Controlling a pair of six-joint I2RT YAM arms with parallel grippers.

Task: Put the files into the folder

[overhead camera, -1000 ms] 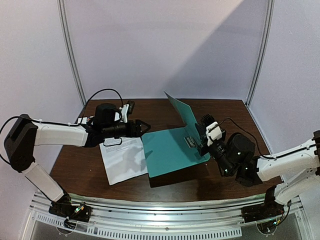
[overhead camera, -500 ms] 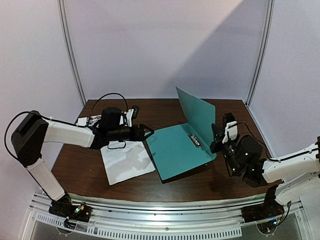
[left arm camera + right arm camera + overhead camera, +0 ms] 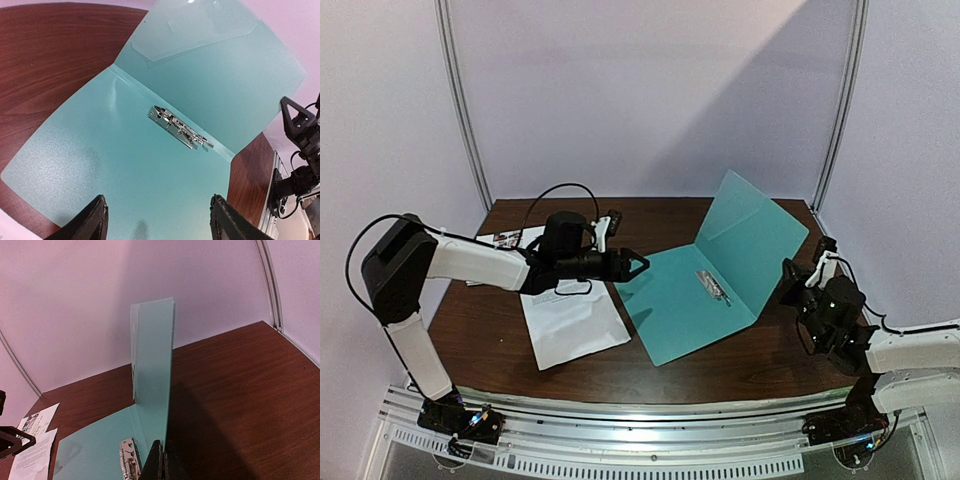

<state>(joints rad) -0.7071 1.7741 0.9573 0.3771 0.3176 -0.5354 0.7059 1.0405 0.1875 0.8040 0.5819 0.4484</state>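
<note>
The teal folder [image 3: 675, 305] lies open on the table, its cover [image 3: 752, 238] raised and leaning back to the right. A metal clip [image 3: 713, 287] sits by the spine. My right gripper [image 3: 790, 283] is shut on the cover's lower edge, seen edge-on in the right wrist view [image 3: 161, 460]. My left gripper [image 3: 635, 266] is open and empty, hovering over the folder's left edge; its view shows the inner panel [image 3: 125, 150] and the clip [image 3: 180, 132]. The white text sheet [image 3: 570, 320] lies left of the folder. The picture sheet [image 3: 505, 238] is partly hidden behind the left arm.
The table's back edge meets the lilac wall. Vertical frame posts [image 3: 460, 110] stand at both back corners. A black cable [image 3: 555, 190] loops above the left arm. Bare wood [image 3: 250, 390] lies right of the raised cover.
The right gripper pulled the cover further right and back, opening the folder wider. The folder slid right. The left gripper moved right, over the folder's left edge.
</note>
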